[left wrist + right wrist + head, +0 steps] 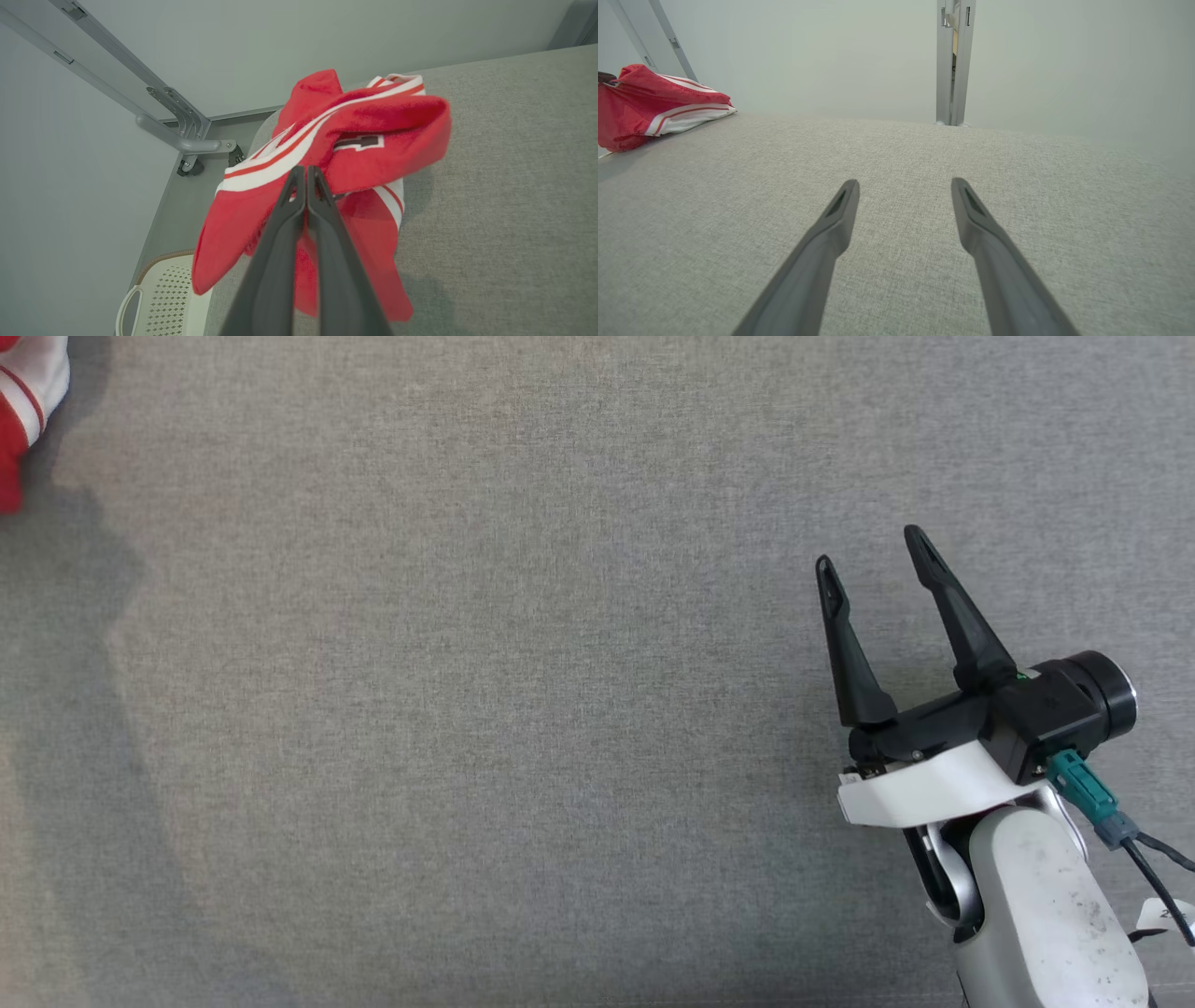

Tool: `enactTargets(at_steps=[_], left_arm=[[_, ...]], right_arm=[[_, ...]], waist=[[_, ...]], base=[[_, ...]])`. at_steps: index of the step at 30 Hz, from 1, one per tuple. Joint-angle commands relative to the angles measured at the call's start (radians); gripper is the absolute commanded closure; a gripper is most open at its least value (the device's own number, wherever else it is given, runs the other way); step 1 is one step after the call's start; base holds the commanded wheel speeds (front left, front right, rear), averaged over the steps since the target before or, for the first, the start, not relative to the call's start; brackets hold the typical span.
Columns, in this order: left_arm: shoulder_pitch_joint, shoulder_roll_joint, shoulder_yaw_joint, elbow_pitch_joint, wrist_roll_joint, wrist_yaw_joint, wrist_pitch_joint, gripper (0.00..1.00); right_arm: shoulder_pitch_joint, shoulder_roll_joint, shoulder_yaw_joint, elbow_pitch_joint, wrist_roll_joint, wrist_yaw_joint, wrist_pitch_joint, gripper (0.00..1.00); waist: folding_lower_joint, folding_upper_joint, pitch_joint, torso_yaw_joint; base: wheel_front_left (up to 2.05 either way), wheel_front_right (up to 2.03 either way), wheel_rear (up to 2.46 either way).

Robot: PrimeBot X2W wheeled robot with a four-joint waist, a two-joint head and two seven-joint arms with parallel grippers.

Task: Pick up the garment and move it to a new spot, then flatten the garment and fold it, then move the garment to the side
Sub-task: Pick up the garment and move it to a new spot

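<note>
The garment (373, 140) is red with white stripes and a dark logo patch. It lies bunched at the corner of the grey fabric table (514, 186), and part of it hangs over the edge. In the left wrist view my left gripper (306, 173) is shut on a fold of the garment, fingertips pressed together in the cloth. In the head view the garment (21, 401) peeks in at the top left corner. My right gripper (873, 560) rests open over the bare table at the lower right, far from the garment (658, 105). Its fingers (840, 210) stand wide apart with nothing between them.
A white perforated basket (163, 298) stands on the floor beside the table corner, below the garment. A grey metal frame (182, 126) runs along the wall there. A vertical metal post (952, 60) rises behind the table's far edge.
</note>
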Motion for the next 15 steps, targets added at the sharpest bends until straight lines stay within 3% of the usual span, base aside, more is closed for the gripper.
enactTargets(at_steps=[1, 8, 15], left_arm=[[-0.016, 0.023, -0.022, -0.018, -0.010, -0.001, 0.005, 1.00], [-0.022, 0.058, -0.146, -0.143, -0.062, -0.001, 0.042, 1.00], [0.008, 0.072, -0.272, -0.356, -0.138, -0.001, 0.106, 1.00]], right_arm=[[0.005, 0.000, 0.001, 0.016, 0.019, -0.002, -0.013, 0.00], [0.037, 0.000, -0.008, 0.092, 0.081, -0.002, -0.039, 0.00], [0.081, 0.000, -0.041, 0.136, 0.126, -0.002, -0.048, 0.00]], waist=[[-0.0001, -0.0001, -0.107, -0.036], [-0.0001, -0.0001, -0.253, -0.078], [-0.0001, -0.0001, -0.371, -0.138]], base=[[0.00, 0.00, 0.00], [0.00, 0.00, 0.00], [0.00, 0.00, 0.00]])
